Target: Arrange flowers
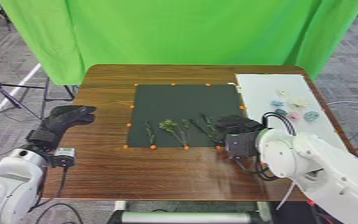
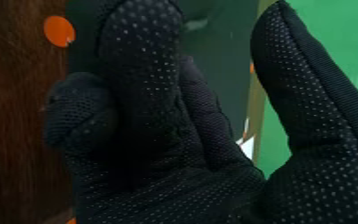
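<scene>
Though flat, stems (image 1: 208,123) beside the right hand (image 1: 237,124).

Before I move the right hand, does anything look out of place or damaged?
Nothing stands out: slim green leafy stems lie at uneven angles on the dark rectangular mat, and small pastel clumps sit on the white rectangular board.

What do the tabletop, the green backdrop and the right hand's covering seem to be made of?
Tabletop: wood or wood-look laminate, slightly glossy; brown with streaky grain.
Green backdrop: probably matte cloth, since it hangs in soft folds.
Right hand: matte black fabric glove, with pale dots, perhaps rubbery grip.
</scene>
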`<state>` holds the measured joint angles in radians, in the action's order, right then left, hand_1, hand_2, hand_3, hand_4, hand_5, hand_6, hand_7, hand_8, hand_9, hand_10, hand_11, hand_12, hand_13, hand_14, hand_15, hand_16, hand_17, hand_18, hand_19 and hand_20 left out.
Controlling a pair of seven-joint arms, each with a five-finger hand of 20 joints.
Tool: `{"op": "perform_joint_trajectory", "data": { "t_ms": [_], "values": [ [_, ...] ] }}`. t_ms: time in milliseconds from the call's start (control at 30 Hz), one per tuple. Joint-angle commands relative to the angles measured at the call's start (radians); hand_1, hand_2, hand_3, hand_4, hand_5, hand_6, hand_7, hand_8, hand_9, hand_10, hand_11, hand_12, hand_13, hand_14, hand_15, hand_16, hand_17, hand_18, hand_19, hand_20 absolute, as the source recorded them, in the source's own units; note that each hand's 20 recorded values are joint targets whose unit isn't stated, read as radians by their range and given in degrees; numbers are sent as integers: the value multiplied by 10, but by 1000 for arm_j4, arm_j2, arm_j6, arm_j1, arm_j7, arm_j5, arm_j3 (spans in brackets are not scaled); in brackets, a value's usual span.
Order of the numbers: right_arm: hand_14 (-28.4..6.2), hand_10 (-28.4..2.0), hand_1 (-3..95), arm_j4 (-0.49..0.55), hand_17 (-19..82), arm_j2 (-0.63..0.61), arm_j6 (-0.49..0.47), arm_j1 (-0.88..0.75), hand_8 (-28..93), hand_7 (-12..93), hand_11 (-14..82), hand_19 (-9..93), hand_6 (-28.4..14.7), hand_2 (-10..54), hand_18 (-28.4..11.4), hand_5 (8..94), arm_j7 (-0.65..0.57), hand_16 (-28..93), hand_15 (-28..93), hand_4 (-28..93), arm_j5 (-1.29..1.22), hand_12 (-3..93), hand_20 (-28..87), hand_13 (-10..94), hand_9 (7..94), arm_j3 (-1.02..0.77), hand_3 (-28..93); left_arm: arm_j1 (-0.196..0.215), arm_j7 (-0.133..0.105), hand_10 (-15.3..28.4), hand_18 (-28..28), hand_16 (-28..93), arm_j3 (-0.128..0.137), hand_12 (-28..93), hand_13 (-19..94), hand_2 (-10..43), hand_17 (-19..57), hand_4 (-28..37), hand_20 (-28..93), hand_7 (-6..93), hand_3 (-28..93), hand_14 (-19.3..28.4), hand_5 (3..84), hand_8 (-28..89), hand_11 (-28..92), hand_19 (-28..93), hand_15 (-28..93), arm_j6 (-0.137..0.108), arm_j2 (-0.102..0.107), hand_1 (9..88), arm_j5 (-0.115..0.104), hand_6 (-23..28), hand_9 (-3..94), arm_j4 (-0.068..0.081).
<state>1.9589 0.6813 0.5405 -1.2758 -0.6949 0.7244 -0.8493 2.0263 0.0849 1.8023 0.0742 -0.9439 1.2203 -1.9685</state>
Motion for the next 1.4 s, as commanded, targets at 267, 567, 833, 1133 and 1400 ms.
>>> {"op": "perform_joint_trajectory", "data": {
  "t_ms": [267,567,833,1133,1400],
  "values": [
    [-61,-175,295,50,721,-64,68,-98,-23,53,175,704,-81,-41,-65,525,103,319,349,-45,105,204,475,932,746,-43,607,0,15,169,156,-36,3,83,385,109,13,-232,129,140,595,208,484,-73,222,224,224,24,-8,309,6,67,495,-6],
    [-69,-188,264,80,698,-77,-5,-102,-27,54,115,749,-78,-22,-78,525,109,316,354,-52,179,181,417,922,702,15,607,-6,14,169,156,-36,0,82,384,109,13,-231,128,139,595,210,484,-73,222,224,226,29,-10,308,7,67,494,-4],
    [-76,-195,248,81,680,-57,-71,-98,-25,37,80,763,-76,-14,-90,489,109,310,357,-54,172,155,391,913,646,20,603,-5,17,170,156,-37,2,82,384,109,13,-231,128,140,595,208,483,-72,221,224,225,33,-14,308,6,67,494,-3],
    [-78,-196,241,94,673,-58,-79,-106,-21,29,82,781,-75,-8,-93,474,95,302,364,-54,182,144,357,908,634,21,599,2,24,170,156,-36,7,83,384,109,13,-230,128,139,595,209,483,-73,221,224,225,41,-17,309,5,67,495,-5],
    [-77,-192,239,92,653,-78,72,-46,-19,43,88,814,-75,-7,-107,493,258,305,384,-54,354,158,352,899,637,100,602,1,33,170,156,-37,8,83,384,109,13,-231,128,138,595,209,483,-72,221,224,225,49,-15,308,5,67,495,-5]
  ]
}}
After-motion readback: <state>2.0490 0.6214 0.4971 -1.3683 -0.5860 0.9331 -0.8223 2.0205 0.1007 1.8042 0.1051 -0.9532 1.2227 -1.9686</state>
